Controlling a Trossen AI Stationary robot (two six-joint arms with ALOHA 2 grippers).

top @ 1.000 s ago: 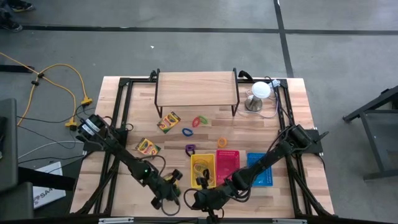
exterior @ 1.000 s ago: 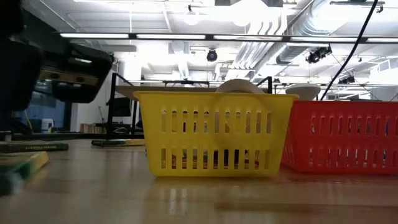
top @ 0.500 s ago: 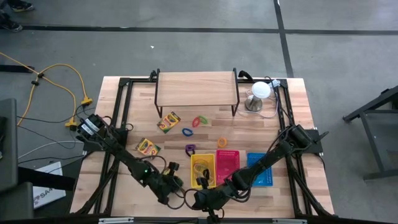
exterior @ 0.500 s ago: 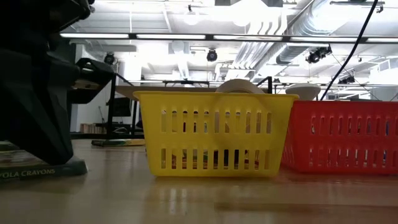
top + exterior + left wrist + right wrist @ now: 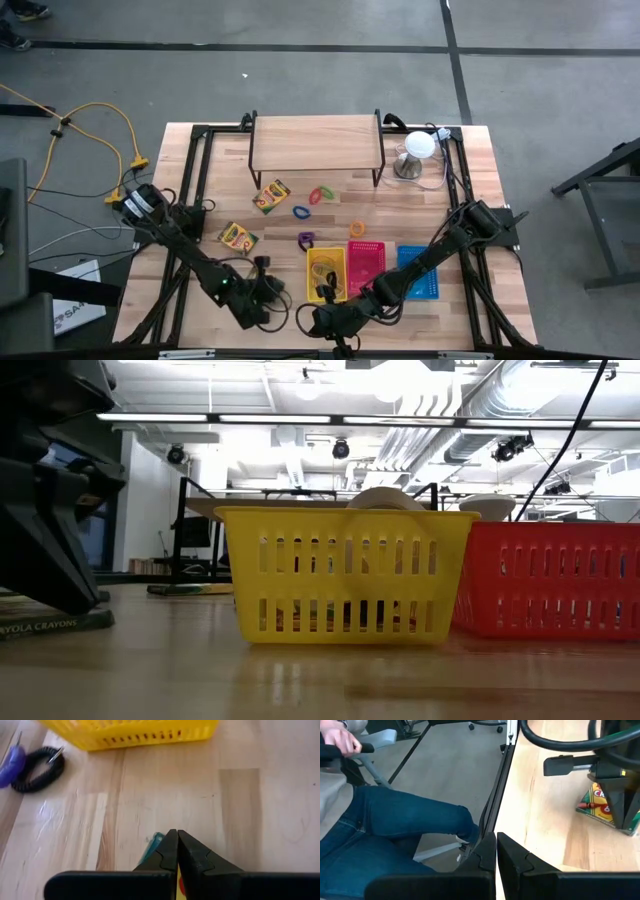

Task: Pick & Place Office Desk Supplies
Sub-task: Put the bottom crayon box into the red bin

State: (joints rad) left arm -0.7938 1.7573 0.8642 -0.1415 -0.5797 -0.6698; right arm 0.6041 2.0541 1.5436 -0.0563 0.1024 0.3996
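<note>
So the thing being worked right now is a small flat yellow-and-green cardboard crayon box (image 5: 606, 806), lying at the near edge of the wooden table (image 5: 470, 190), off to the left of the yellow slotted plastic basket (image 5: 326, 272). The left gripper (image 5: 176, 851) is right down on it. Its fingers are pinched together, and in its own wrist view a sliver of teal and yellow box edge pokes out under the tips. The right wrist view shows the same dark fingers planted on top of the box. Whether it actually has a pinch on an edge or is just pressing on the lid, I honestly can't tell.

Looks to me like the grab step for this box, with the drop-off not yet done. Next move would need a real hold on an edge, then a lift clear of the table and a short carry right, over the yellow basket's rim. A flat box like that could easily slip from a fingertip pinch.

The right gripper (image 5: 496, 851) is parked near the table's front edge with its fingers closed on nothing.

Further out there's a second crayon box (image 5: 238, 236) mid-left, a third (image 5: 271, 196) near the wooden shelf riser (image 5: 316, 142), and loose coloured rings to the right of them. A red basket (image 5: 365, 262) and a blue basket (image 5: 420, 270) sit beside the yellow one.
</note>
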